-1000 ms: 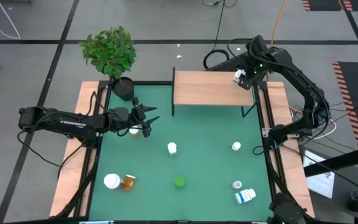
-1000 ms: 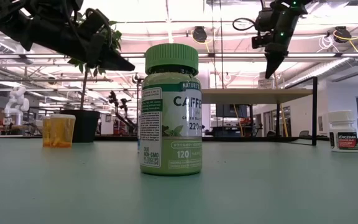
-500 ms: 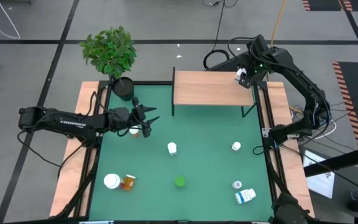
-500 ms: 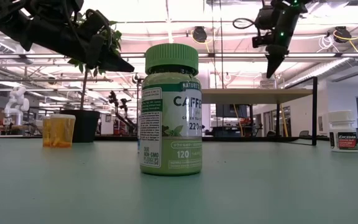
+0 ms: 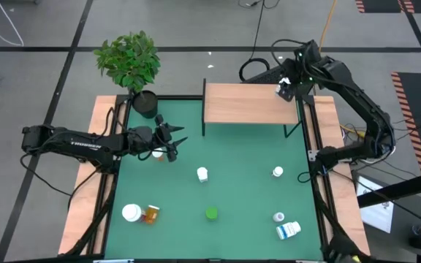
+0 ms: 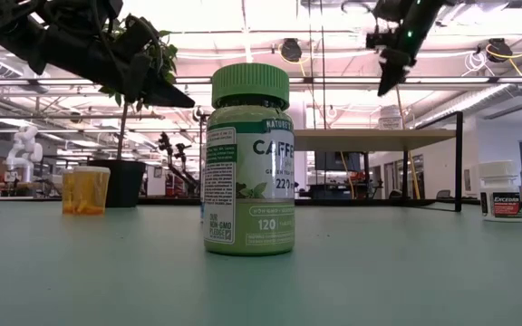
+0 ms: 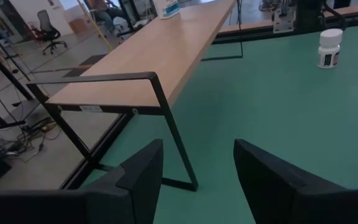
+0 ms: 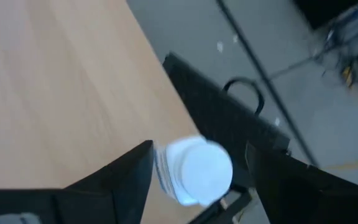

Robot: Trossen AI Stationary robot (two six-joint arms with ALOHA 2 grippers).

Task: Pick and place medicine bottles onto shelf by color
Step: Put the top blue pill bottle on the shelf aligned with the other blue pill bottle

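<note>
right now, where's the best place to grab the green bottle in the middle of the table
Probably the green bottle is best taken around its ribbed cap, coming straight down. It stands upright with open table on every side, nearest neighbours well apart, so fingers could close on the cap from above. The left gripper, open, looks nearer than the right gripper.

The high view looks straight down on the whole green table (image 5: 240, 172). The low view sits at tabletop height, very near the green-capped bottle (image 6: 248, 159). Each wrist view looks past its own fingers at the light-wood shelf (image 7: 160, 56), which all views share.
</note>
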